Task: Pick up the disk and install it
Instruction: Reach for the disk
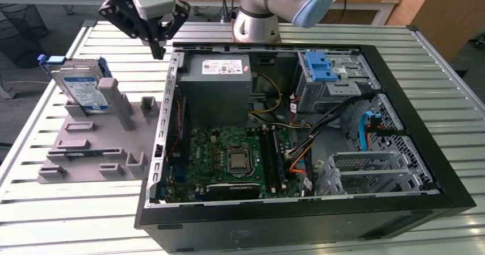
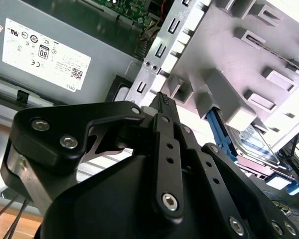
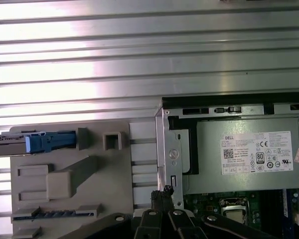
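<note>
At about 8 o'clock from the gripper (image 1: 158, 50) in the exterior view, near but apart: the disk (image 1: 82, 89). Gripper pinched closed, empty. Disk on edge in the grey stand (image 1: 83, 153), label outward, upper edge running roughly 9-to-3. Just at the gripper's 3 o'clock, the case (image 1: 170, 113) wall. In front of the disk, a post (image 1: 108, 96).

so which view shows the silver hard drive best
Exterior view: the silver hard drive with blue frame stands in the grey plastic holder, label showing. First wrist view gets it edge-on; second wrist view, a part behind the holder.
</note>
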Robot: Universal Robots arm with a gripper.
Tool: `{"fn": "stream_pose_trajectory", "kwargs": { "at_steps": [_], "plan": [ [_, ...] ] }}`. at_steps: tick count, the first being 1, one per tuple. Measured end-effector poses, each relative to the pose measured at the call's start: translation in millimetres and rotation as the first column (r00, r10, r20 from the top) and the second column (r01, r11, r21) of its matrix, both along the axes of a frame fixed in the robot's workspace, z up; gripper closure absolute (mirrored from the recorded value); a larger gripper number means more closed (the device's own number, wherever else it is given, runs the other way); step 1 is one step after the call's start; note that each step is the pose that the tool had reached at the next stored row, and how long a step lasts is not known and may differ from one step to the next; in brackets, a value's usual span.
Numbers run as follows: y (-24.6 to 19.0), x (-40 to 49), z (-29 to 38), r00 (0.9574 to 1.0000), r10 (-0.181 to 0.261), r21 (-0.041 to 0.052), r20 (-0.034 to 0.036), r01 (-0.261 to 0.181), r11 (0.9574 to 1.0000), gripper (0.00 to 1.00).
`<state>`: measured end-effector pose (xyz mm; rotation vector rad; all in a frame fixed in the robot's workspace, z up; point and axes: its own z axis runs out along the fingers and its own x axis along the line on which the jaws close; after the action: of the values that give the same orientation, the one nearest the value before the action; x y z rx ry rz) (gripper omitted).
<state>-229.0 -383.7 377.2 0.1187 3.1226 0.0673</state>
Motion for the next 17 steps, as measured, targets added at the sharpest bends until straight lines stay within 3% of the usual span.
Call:
{"fn": "stream_pose_trajectory", "kwargs": {
  "at_steps": [17],
  "plan": [
    [1.7,-11.0,-1.0,1.0,0.0,-0.0001,-0.0001,0.0,1.0,0.89]
  ]
}}
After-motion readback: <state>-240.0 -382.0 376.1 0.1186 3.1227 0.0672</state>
